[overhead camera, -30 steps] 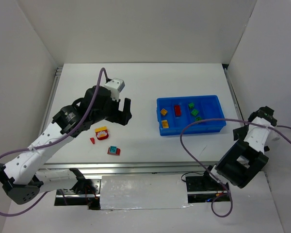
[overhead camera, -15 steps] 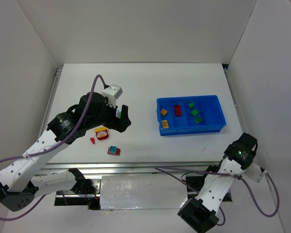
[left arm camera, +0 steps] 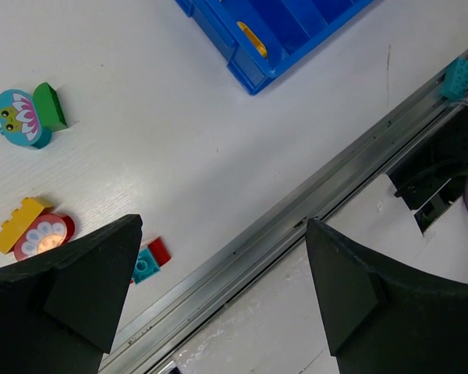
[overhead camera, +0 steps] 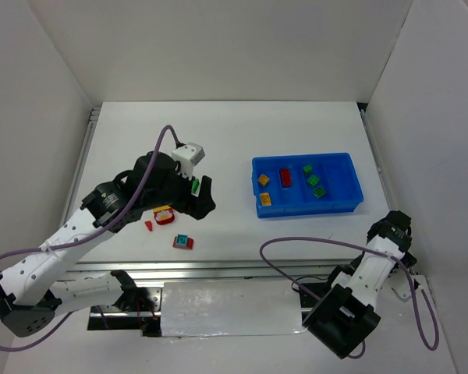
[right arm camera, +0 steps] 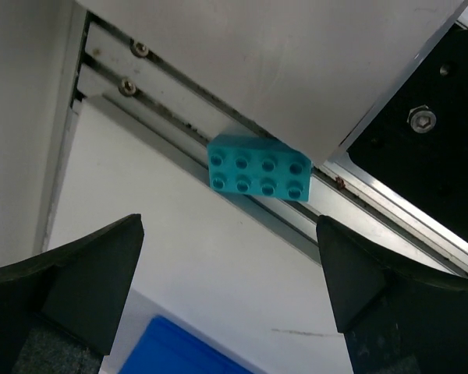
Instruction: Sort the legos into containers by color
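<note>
Legos (overhead camera: 164, 214) not yet sorted lie on the tabletop (overhead camera: 234, 132) at 7 o'clock of the left tool (overhead camera: 196, 204), with the blue tray (overhead camera: 327, 206) well apart at 3 o'clock, so the left arm is nearer them. Both tools stand with fingers apart and empty. The right tool (right arm camera: 230, 226) faces a teal brick (right arm camera: 259, 167) on the near-edge rail (right arm camera: 171, 132), its long axis running roughly 9 to 3.
</note>
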You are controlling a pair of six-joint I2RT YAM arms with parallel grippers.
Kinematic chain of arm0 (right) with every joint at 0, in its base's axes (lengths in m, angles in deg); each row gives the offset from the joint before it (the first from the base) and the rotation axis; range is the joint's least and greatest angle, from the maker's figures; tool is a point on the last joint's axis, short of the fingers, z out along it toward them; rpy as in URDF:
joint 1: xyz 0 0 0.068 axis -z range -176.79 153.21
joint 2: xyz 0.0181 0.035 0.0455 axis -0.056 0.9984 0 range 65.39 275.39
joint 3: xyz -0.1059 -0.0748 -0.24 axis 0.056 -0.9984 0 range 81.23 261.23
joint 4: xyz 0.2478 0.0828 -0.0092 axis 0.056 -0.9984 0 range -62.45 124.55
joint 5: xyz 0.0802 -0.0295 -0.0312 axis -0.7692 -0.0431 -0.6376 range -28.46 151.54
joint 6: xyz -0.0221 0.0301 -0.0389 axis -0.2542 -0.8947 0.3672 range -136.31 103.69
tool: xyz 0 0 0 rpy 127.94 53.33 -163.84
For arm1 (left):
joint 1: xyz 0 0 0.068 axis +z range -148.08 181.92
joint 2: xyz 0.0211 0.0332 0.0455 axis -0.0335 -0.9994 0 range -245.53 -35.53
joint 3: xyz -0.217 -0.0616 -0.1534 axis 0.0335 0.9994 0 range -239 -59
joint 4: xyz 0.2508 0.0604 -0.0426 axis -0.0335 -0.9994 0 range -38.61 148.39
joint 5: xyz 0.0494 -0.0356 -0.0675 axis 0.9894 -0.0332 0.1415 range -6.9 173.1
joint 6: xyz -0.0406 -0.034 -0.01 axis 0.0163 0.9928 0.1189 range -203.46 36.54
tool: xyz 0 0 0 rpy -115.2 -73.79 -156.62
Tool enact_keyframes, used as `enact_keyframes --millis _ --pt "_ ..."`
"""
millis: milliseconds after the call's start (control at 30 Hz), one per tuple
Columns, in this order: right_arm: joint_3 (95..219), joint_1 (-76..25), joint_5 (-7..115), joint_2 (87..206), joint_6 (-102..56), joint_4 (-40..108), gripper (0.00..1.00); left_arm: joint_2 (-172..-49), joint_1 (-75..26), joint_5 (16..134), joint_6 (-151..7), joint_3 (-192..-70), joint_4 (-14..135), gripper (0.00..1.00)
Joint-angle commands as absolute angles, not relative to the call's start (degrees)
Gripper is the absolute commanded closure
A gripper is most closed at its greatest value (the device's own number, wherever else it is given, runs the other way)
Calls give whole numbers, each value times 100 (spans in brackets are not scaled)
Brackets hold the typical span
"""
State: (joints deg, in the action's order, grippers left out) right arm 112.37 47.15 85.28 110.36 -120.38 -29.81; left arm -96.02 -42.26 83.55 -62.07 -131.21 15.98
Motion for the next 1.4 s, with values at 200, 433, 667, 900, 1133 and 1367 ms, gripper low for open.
enact_keyframes --millis 200,433,667,900,1133,1367 --pt "10892 4926 9028 11637 -13179 -3190 15 -10013 -4273 8284 -6245 -13415 1585 1" --pt "11190 5005 8914 12303 -13127 -3225 16 -10215 -4273 8284 -6324 -13617 1550 0" --pt "11603 4988 8738 13016 -12477 -2944 0 -10180 -4282 8152 -6429 -13678 1603 1" --pt "11419 4996 8904 12665 -12424 -2864 2 -10022 -4264 8021 -6517 -13644 1673 1" --pt "11507 4953 9115 12718 -12363 -3058 4 -9899 -4264 7836 -6614 -13547 1743 1" --pt "11445 4944 9221 12383 -12152 -2838 0 -9750 -4264 7563 -6702 -13371 1875 0"
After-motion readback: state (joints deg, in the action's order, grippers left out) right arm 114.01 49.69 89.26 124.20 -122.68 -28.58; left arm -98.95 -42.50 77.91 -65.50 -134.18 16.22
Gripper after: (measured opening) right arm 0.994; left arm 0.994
